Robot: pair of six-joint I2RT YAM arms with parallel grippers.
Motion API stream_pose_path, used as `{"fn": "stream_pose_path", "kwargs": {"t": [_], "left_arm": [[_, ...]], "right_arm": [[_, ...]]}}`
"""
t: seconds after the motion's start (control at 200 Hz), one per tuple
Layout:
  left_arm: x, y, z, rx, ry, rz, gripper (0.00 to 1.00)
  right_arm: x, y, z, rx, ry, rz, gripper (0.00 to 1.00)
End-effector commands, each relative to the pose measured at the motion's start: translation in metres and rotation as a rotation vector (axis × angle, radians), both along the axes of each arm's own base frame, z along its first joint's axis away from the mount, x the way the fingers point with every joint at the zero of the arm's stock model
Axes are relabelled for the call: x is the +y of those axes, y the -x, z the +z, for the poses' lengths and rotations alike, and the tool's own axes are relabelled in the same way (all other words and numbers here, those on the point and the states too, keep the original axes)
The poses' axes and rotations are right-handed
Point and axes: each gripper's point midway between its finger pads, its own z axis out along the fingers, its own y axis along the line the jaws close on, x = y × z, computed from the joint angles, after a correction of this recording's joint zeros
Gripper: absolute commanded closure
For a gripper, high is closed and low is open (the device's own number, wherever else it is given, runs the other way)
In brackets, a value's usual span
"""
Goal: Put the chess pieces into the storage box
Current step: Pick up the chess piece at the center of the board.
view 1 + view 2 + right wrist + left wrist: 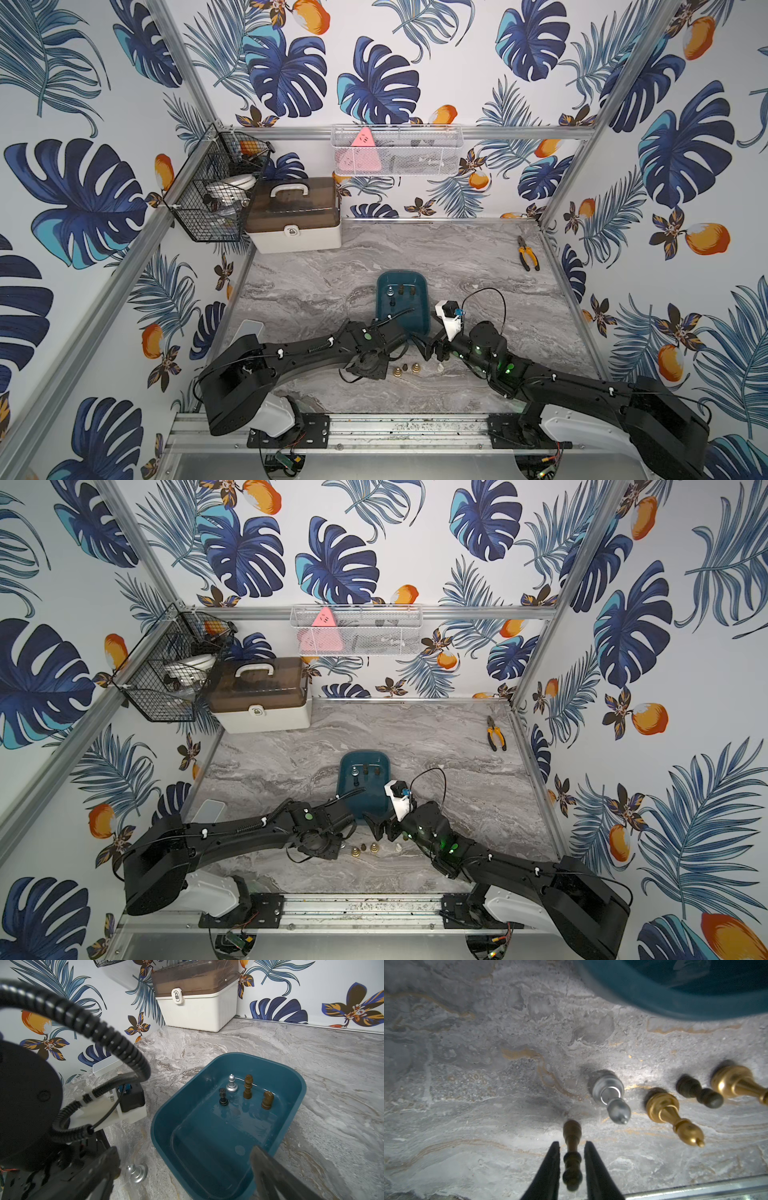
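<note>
The teal storage box (pixel 423 305) sits mid-table, and several chess pieces stand upright in its far end: a black one (pixel 223 1097), a silver one (pixel 231 1084) and two brown ones (pixel 248 1086). More pieces stand on the table in front of it: silver (pixel 608 1088), gold (pixel 662 1105), a dark pawn (pixel 689 1086) and white (pixel 439 367). In the left wrist view my left gripper (pixel 572 1142) straddles a brown piece (pixel 572 1130). A thin gap shows on each side, and the piece stands on the table. My right gripper (pixel 185 1150) hangs wide open over the box's near end, holding nothing.
A white case with a brown lid (pixel 293 224) stands at the back left under a black wire basket (pixel 208 195). Yellow-handled pliers (pixel 528 253) lie at the back right. A translucent tray (pixel 251 332) rests by the left wall. The metal front rail (pixel 695 1190) runs close in front of the pieces.
</note>
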Motion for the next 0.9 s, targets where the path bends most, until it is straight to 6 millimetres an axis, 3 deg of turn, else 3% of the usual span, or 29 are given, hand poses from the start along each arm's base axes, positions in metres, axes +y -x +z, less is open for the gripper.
{"fn": "stream_pose_path", "kwargs": {"t": [0.0,0.575,0.731,0.896], "left_arm": [[0.002,0.001,-0.002,0.004,-0.010,0.008,0.76],[0.005,0.000,0.002,-0.007,-0.017,0.002,0.89],[0.007,-0.008,0.024,-0.047,-0.038,-0.002,0.90],[0.004,-0.041,0.066,-0.105,-0.031,-0.015,0.89]], "right_arm": [[0.000,-0.002,0.003,-0.009,-0.003,-0.006,0.00],[0.001,-0.003,0.002,-0.007,-0.001,-0.010,0.00],[-0.002,-0.003,0.004,-0.013,-0.008,-0.022,0.00],[-0.017,-0.006,0.011,-0.041,-0.035,-0.092,0.00]]}}
